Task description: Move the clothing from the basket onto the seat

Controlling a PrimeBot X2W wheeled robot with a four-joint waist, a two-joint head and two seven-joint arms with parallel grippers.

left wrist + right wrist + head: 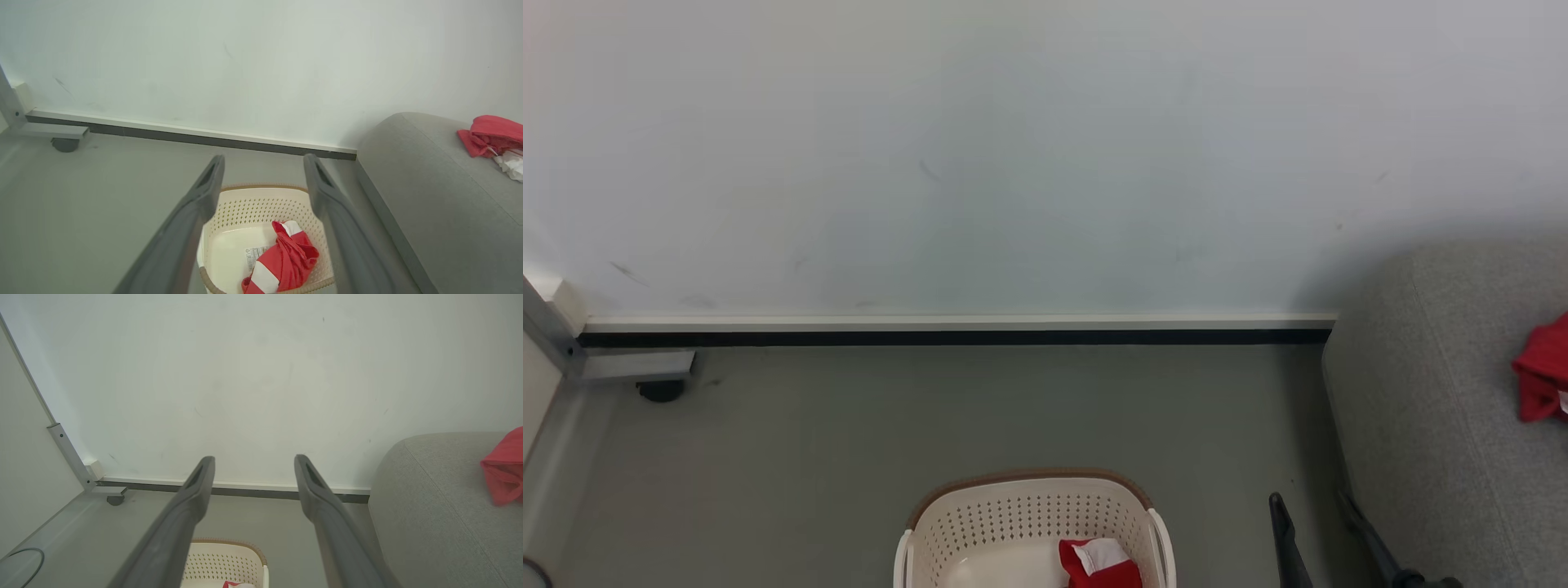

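The cream basket [1029, 514] stands on the floor at the bottom centre of the head view. A red-and-white piece of clothing [1098, 563] lies crumpled in its right half. In the left wrist view my left gripper [264, 159] hovers open above the basket [261, 206] and that clothing [286, 261], touching neither. My right gripper [1307, 498] is open and empty, between the basket and the grey seat [1437, 408]. More red clothing [1543, 371] rests on the seat, with a white cloth [510, 163] beside it. The right wrist view shows my right gripper [254, 459] open to the right of the basket.
A pale wall with a dark baseboard [956, 336] runs behind the basket. A metal frame foot with a black caster [660, 390] sits in the left corner, and a dark cable [24, 563] loops on the grey floor [931, 416] at far left.
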